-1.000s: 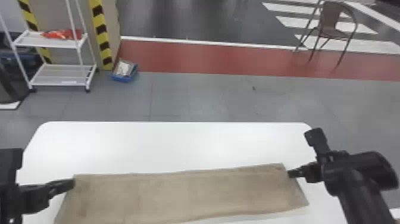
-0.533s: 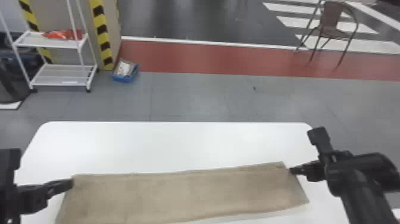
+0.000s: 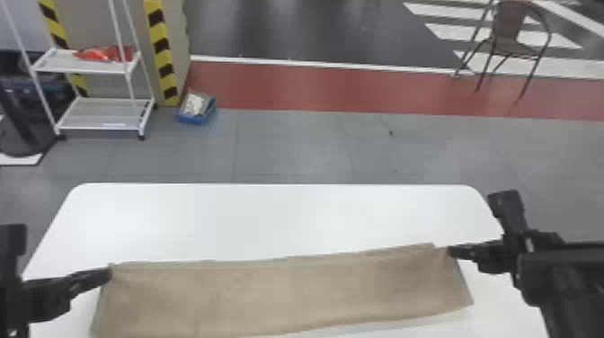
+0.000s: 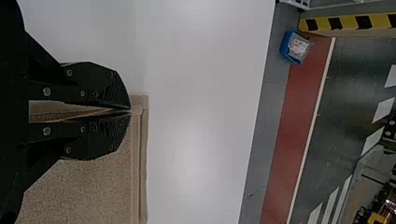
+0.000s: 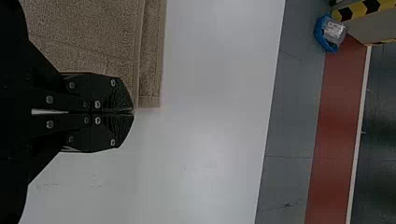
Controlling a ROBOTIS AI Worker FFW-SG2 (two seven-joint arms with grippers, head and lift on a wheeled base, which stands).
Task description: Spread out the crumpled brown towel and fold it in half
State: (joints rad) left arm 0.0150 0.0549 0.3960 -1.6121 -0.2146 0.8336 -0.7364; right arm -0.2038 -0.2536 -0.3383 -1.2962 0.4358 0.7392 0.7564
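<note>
At your left gripper [image 3: 108, 275], the fingers come together on the brown towel [image 3: 278, 296], near its far left corner. The wrist view of your left gripper [image 4: 130, 111] adds the detail: 2 black fingertips almost meet, and a ridge of cloth runs back into the narrow wedge between them. Your right gripper [image 3: 450, 252] is at the far right corner. Up close in its wrist view, the 2 fingers of your right gripper [image 5: 133, 111] press together along most of their length, their tips nipping the cloth at its side edge, and a thin slit farther back shows white.

The head view gives you the full span between them: the towel lies as a long strip across the near part of the white table [image 3: 278, 215], with creases fanning from both pinched spots. Compared with 1 second ago, your right gripper is slightly farther right and farther forward, and that end of the towel shifts with it; the left end barely changes.

Beyond the table you have a blue bin [image 3: 194, 119], a white rack [image 3: 96, 126] and a brown chair [image 3: 510, 33].
</note>
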